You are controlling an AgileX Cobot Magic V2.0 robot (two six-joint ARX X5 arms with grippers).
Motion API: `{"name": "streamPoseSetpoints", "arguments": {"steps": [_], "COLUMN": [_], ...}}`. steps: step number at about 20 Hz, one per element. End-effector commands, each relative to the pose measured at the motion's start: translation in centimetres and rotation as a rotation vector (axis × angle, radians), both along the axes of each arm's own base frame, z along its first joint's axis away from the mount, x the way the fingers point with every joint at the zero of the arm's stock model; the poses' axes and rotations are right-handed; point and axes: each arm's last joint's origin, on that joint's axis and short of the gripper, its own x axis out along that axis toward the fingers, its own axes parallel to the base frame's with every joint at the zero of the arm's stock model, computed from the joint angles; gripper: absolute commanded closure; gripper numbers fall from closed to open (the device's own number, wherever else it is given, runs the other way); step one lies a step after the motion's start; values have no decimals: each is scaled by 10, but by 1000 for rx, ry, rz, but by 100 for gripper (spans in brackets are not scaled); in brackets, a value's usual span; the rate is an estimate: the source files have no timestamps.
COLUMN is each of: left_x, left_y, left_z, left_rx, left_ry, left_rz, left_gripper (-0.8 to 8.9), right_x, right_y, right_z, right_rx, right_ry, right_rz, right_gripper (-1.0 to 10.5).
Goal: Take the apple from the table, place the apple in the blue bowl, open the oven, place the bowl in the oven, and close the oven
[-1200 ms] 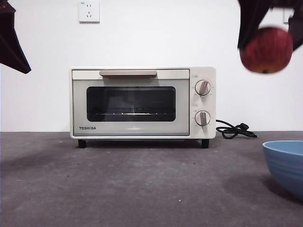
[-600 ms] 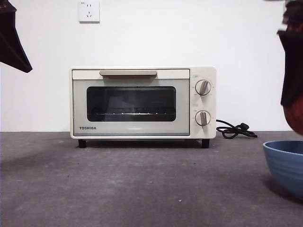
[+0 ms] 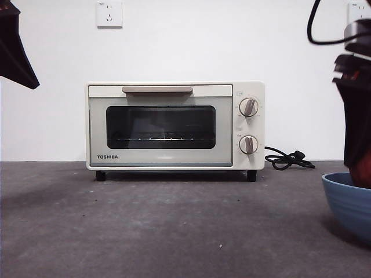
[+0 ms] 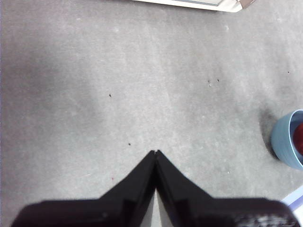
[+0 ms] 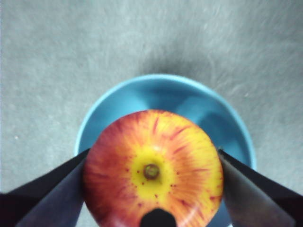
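A: Front?
B: Right gripper (image 3: 360, 168) at right edge, apple (image 3: 365, 172) dipping into the blue bowl (image 3: 348, 202).
A: Left wrist?
B: Left gripper (image 4: 155, 152) jaws together, idle.
A: Right wrist?
B: Clamped on apple's sides — looks glossy, firm, prob. slippery; widest part's the best hold.

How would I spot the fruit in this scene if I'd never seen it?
Start at the cream oven on the grey table, then look to the blue bowl at the front view's right edge. The apple hangs over it, gripped in the right gripper. It is the only red and yellow thing.
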Motion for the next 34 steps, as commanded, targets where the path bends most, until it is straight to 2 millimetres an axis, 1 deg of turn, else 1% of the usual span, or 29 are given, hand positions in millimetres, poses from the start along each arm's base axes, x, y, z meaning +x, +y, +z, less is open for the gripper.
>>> {"name": "streamPoseSetpoints", "arguments": {"steps": [1,2,3,6,9,10,16,19,21,22,23,24,25,26,28,30,34], "left_x": [1,1,1,1,1,1,3,9,17,22,29,37,46,59,85,110,149], "left_y": [-1,-1,-1,-1,-1,-1,-1,-4,-6,-8,-9,-11,-13,-15,-20,-27,-42], "left_z": [1,1,1,1,1,1,3,10,18,23,28,34,39,44,52,56,52], "left_rx": [6,7,6,7,7,7,-4,-87,-155,-161,-163,-164,-165,-164,-164,-178,-186], "left_ry": [-15,-15,-15,-15,-16,-18,-44,-132,-186,-206,-223,-232,-237,-240,-244,-241,-218], "left_rz": [-9,-9,-10,-10,-10,-10,-11,-62,-76,-74,-78,-82,-84,-85,-91,-115,-142], "left_gripper": [817,817,817,818,817,818,818,818,818,818,818,818,818,818,818,818,818], "right_x": [3,5,6,8,8,8,8,7,3,-1,-5,-10,-16,-23,-34,-47,-70], "right_y": [2,3,3,4,4,4,4,4,3,1,0,-2,-4,-7,-11,-15,-23], "right_z": [-9,-12,-14,-14,-14,-14,-12,2,18,27,36,44,52,59,69,79,93], "right_rx": [-6,-5,-4,11,8,9,10,28,50,61,74,85,97,116,159,218,294], "right_ry": [46,64,74,58,58,57,52,11,-44,-75,-103,-134,-168,-202,-259,-314,-405], "right_rz": [-10,-7,-6,-2,-3,-3,-1,1,0,-2,-6,-5,-5,-13,-39,-45,-81], "right_gripper": [881,802,746,642,496,467,465,468,475,488,570,702,859,960,957,957,957]}}
